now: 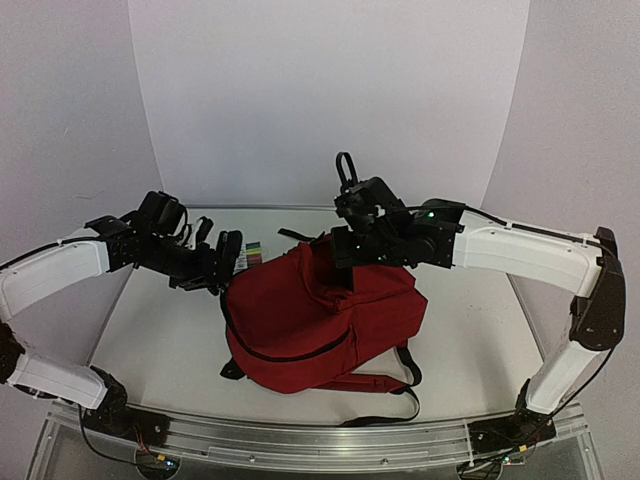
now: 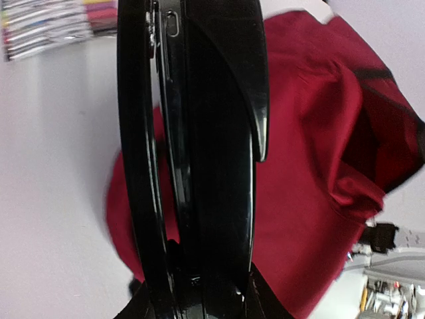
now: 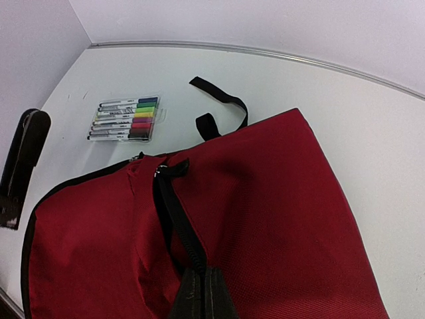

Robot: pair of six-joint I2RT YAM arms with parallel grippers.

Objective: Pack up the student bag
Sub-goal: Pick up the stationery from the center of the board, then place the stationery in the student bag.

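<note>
The student bag (image 1: 300, 320), a red backpack with black straps and zippers, lies in the middle of the table, its top towards the back. My right gripper (image 1: 350, 265) comes down on the upper edge of the bag (image 3: 279, 219). This gripper (image 3: 202, 294) is shut on the black zipper strip (image 3: 174, 212) and holds the fabric up. My left gripper (image 1: 213, 267) hovers just left of the bag (image 2: 305, 166). It (image 2: 186, 133) is shut on a slim, glossy black object (image 1: 229, 250), which stands upright and fills most of the left wrist view.
A clear pack of coloured markers (image 3: 126, 119) lies flat on the table behind the bag's left corner, close to the left gripper (image 1: 255, 252). A loose black strap (image 3: 222, 106) trails from the bag's top. White walls curve round the back and sides.
</note>
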